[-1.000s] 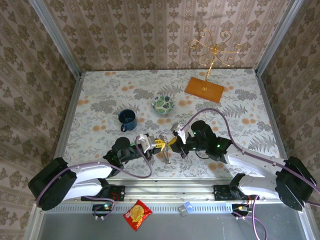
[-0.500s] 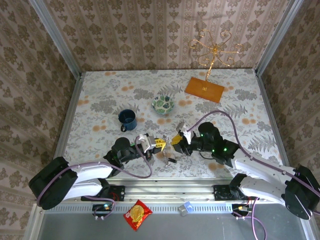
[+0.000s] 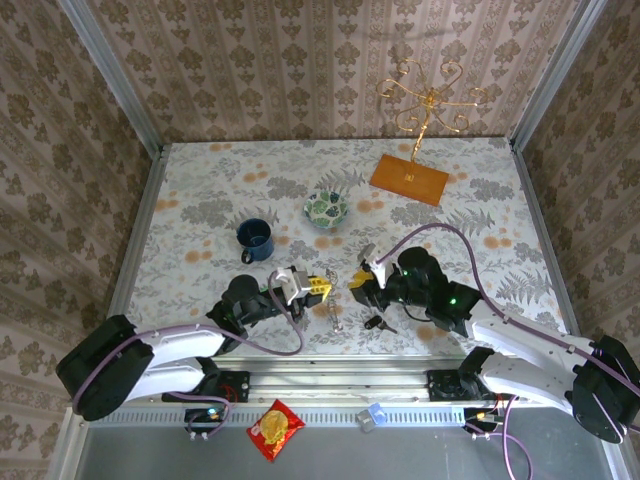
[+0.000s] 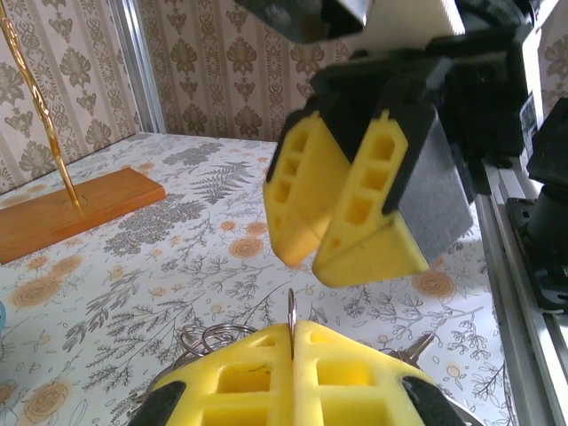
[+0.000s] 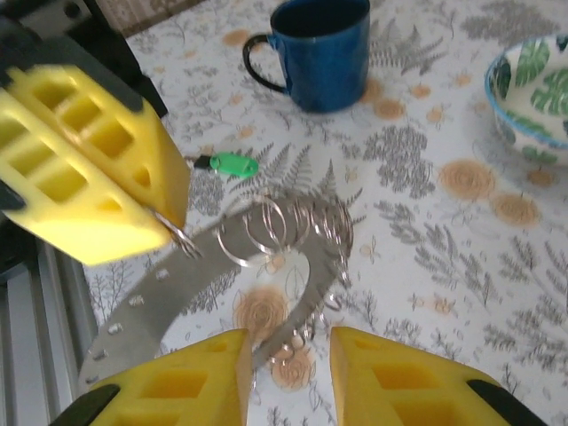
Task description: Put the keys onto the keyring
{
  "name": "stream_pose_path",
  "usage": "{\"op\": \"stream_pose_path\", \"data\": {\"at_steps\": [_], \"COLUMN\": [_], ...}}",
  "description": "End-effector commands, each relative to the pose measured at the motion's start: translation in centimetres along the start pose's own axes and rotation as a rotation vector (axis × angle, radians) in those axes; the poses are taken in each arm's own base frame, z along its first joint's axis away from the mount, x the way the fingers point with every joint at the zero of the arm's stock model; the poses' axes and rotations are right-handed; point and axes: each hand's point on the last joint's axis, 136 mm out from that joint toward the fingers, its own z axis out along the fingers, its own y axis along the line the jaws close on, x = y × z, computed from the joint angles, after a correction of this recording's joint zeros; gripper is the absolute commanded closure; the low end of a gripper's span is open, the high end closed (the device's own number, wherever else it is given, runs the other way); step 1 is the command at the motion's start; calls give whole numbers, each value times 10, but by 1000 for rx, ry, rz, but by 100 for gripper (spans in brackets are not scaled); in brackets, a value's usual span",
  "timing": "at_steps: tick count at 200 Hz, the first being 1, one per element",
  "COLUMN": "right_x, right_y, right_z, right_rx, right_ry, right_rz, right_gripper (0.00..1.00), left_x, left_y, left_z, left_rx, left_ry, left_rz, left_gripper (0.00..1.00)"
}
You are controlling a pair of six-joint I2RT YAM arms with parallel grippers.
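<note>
The keyring (image 5: 151,302) is a flat grey ring hung with several thin wire loops (image 5: 284,226), hanging from my left gripper. My left gripper (image 4: 293,327) is shut on one thin wire loop (image 4: 291,306) of it. In the right wrist view its yellow fingers (image 5: 98,177) show at the upper left. My right gripper (image 5: 288,355) hovers open just to the right of the ring, holding nothing, and faces the left gripper (image 3: 320,288) closely. The green-headed key (image 5: 232,164) lies on the table beyond the ring. A small dark key (image 3: 376,322) lies below my right gripper (image 3: 357,284).
A blue mug (image 5: 319,49) stands behind the keyring, and a green-patterned bowl (image 5: 532,89) is farther right. At the back right stands a gold wire stand on an orange base (image 3: 408,180). The metal rail (image 3: 330,385) runs along the near edge.
My right gripper has opened and drawn back slightly to the right. A small dark key now lies on the table below it. The left gripper has stayed shut in place.
</note>
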Motion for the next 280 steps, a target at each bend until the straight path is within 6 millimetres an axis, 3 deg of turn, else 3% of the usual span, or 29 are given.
{"op": "stream_pose_path", "data": {"at_steps": [1, 63, 115, 216, 245, 280], "right_x": [2, -26, -36, -36, -36, -34], "right_y": [-2, 35, 44, 55, 54, 54], "right_z": [-8, -7, 4, 11, 13, 9], "right_rx": [20, -186, -257, -339, -342, -341], "right_ry": [15, -116, -132, -123, -105, -71], "right_rz": [19, -206, -322, -355, -364, -395], "right_gripper": [69, 65, 68, 84, 100, 100], "left_x": [-12, -15, -17, -17, -16, -10], "left_y": [-1, -10, -15, -17, -17, -13], "left_z": [-5, -9, -8, -5, -6, -7], "left_rx": [4, 62, 97, 121, 118, 94], "left_ry": [-48, -71, -90, -108, -110, -91], "left_rz": [-32, -39, -17, -24, -27, -38], "left_gripper": [100, 100, 100, 100, 100, 99]}}
